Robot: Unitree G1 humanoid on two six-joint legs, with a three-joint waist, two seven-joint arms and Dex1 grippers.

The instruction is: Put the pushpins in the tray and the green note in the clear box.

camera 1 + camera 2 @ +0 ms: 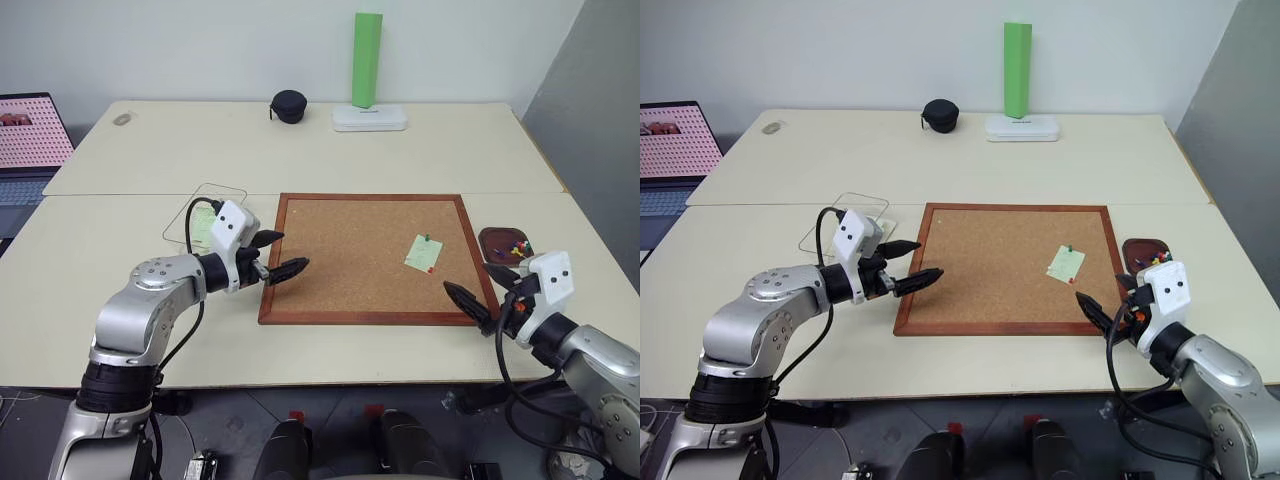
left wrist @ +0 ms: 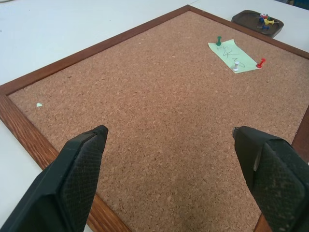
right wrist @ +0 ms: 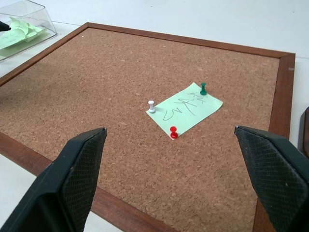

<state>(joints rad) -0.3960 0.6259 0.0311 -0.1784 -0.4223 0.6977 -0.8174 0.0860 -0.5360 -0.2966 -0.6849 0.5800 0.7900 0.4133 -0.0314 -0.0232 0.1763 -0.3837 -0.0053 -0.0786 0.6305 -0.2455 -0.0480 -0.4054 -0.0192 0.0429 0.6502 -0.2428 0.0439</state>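
1. Both grippers hover with jaws spread wide, holding nothing: the left gripper [image 1: 278, 254] over the corkboard's [image 1: 350, 250] left frame, the right gripper [image 1: 478, 292] at its near right corner.
2. Pinned flat on the board's right half, the green note [image 3: 185, 110] sits turned diamond-wise, one corner toward the far edge.
3. Three pushpins [image 3: 174, 131] fix it: green at the far corner, white and red along the near edges, all standing upright.
4. More pins lie in the tray [image 1: 497, 240], just beside the board's right frame.
5. Off the board's far left corner, the clear box [image 1: 222, 194] holds green slips.
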